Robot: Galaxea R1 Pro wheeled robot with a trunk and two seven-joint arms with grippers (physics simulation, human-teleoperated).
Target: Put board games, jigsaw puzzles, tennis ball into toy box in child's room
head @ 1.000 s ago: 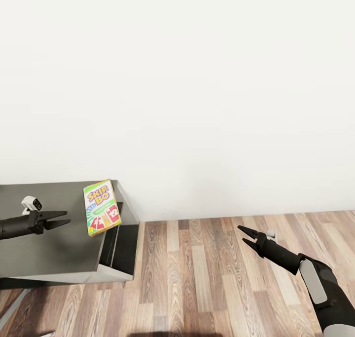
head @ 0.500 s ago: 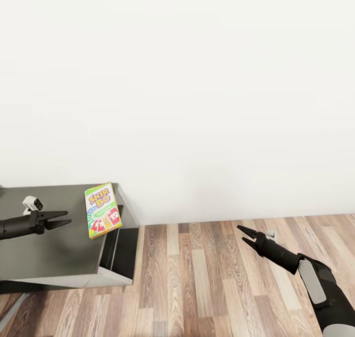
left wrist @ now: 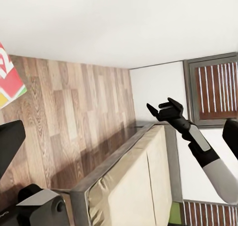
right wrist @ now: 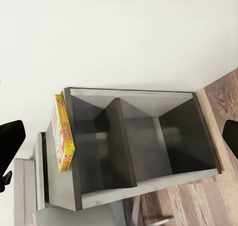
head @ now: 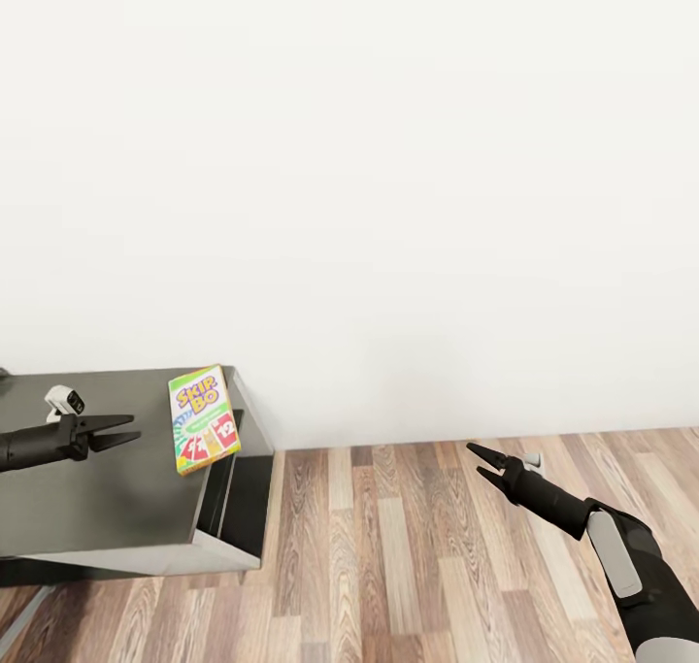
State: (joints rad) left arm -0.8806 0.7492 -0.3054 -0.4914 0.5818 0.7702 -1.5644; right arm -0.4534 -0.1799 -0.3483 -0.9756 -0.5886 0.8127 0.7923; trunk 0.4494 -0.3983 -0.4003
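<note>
White wall: plain, fills the upper head view.
Wood floor: planks from about 5 to 7 o'clock.
Dark grey side unit: at 8 o'clock, against the wall (two open compartments show in the right wrist view).
Right gripper: at 4 o'clock over the floor, fingers apart, holding nothing.
Left gripper: above the unit's top, fingers apart, holding nothing.
Skip-Bo box: flat on the unit's top, by its edge, apart from the left gripper.
</note>
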